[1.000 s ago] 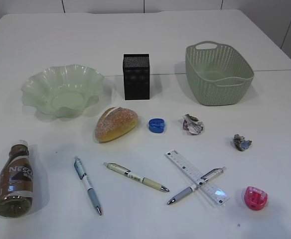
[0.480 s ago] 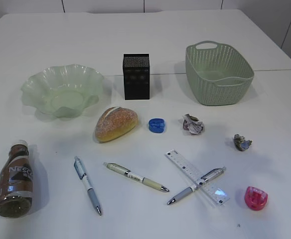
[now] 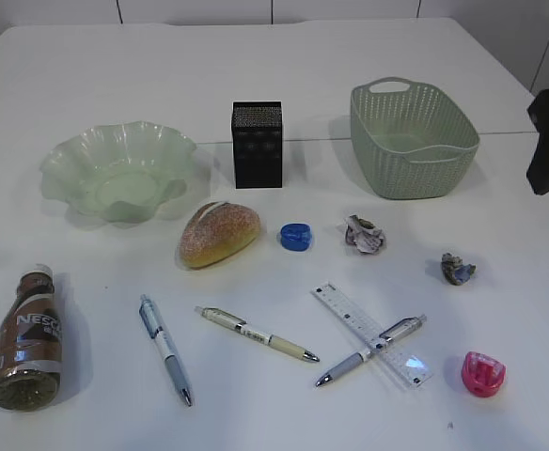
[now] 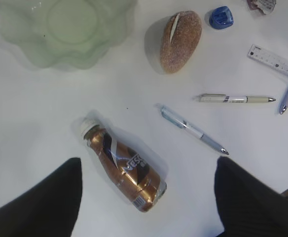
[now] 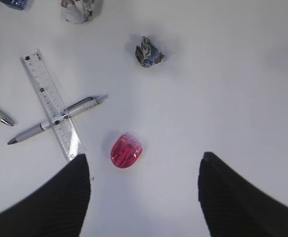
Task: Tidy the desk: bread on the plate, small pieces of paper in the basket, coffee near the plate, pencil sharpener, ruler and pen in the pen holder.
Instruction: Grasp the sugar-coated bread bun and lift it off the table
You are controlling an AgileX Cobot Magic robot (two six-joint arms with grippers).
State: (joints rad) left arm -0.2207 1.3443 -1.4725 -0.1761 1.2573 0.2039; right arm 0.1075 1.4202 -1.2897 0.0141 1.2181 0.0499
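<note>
A: Bread roll (image 3: pixel 218 233) lies on the white table (image 3: pixel 284 66), just in front of the green wavy plate (image 3: pixel 119 172), not on it. Nescafé coffee bottle (image 3: pixel 28 340) on its side, front left, well apart from plate.

B: Stationery?

A: Black pen holder (image 3: pixel 257 145) upright btwn plate & green basket (image 3: pixel 412 139). Blue sharpener (image 3: pixel 296 236) just right of the roll, pink sharpener (image 3: pixel 482 373) front right. Clear ruler (image 3: pixel 371 334) w/ a grey pen (image 3: pixel 370 350) lying across it; blue pen (image 3: pixel 165 349) & cream pen (image 3: pixel 257 334) to the left, apart.

B: Paper?

A: Two crumpled scraps on the table: paper ball (image 3: pixel 363 234) in front of basket, smaller paper scrap (image 3: pixel 457 270) further right.

B: Grippers?

A: Left gripper (image 4: pixel 146 197) jaws wide apart, nothing in them, above the bottle. Right gripper (image 5: pixel 144 197) also spread wide, empty, above pink sharpener.
</note>
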